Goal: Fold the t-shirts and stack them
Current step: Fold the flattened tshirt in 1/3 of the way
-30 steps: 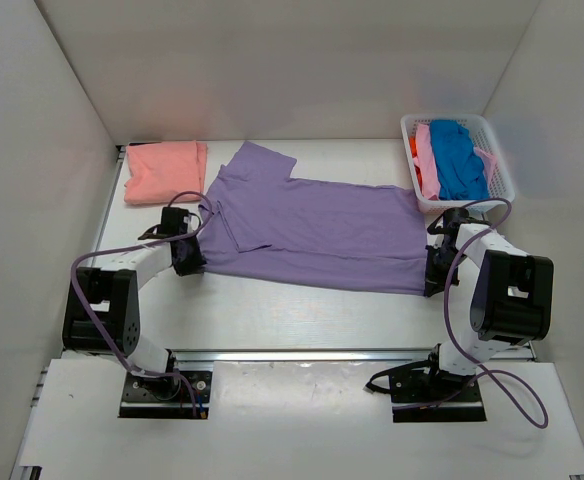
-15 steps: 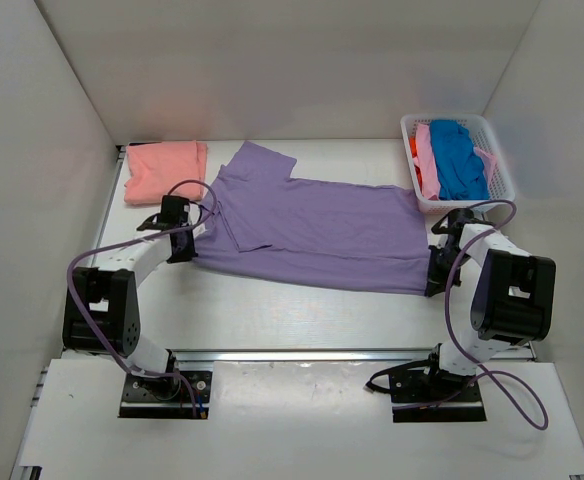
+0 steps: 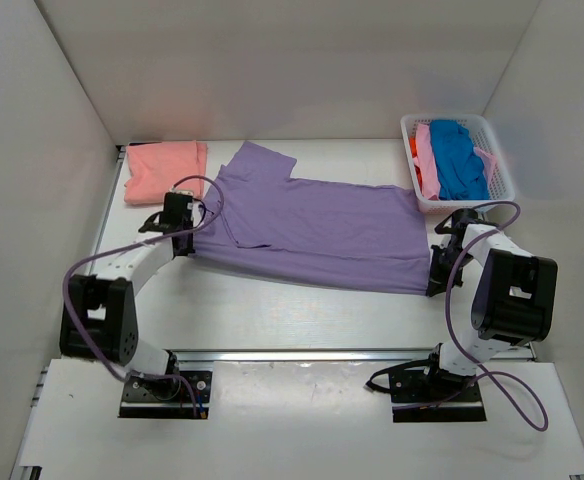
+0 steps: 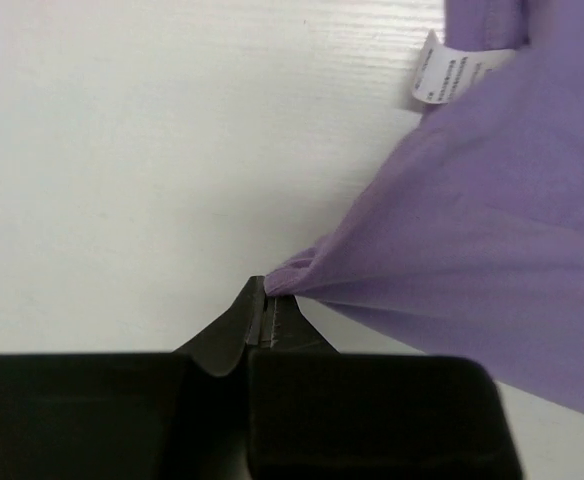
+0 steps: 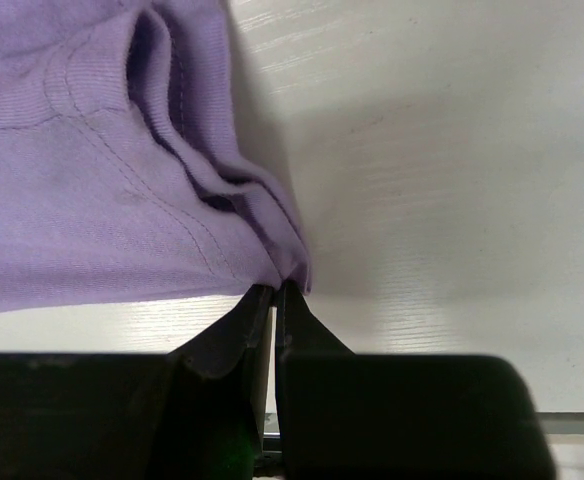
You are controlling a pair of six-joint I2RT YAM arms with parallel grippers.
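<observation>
A large lavender-purple t-shirt (image 3: pixel 312 230) lies spread across the middle of the table. My left gripper (image 3: pixel 184 238) is shut on the shirt's near-left corner, and the pinched cloth (image 4: pixel 302 275) shows at the tips of my left gripper (image 4: pixel 268 290) with a white label (image 4: pixel 442 72) beyond. My right gripper (image 3: pixel 438 270) is shut on the shirt's near-right hem corner, where the cloth (image 5: pixel 122 170) bunches at the tips of my right gripper (image 5: pixel 275 290). A folded salmon-pink t-shirt (image 3: pixel 164 170) lies at the far left.
A white lattice basket (image 3: pixel 499 160) stands at the far right with blue (image 3: pixel 457 160), pink (image 3: pixel 426 158) and orange (image 3: pixel 413 150) shirts in it. White walls enclose the table on three sides.
My left gripper has moved away from me and slightly left, carrying the shirt's near-left corner with it. My right gripper has stayed almost still on the hem.
</observation>
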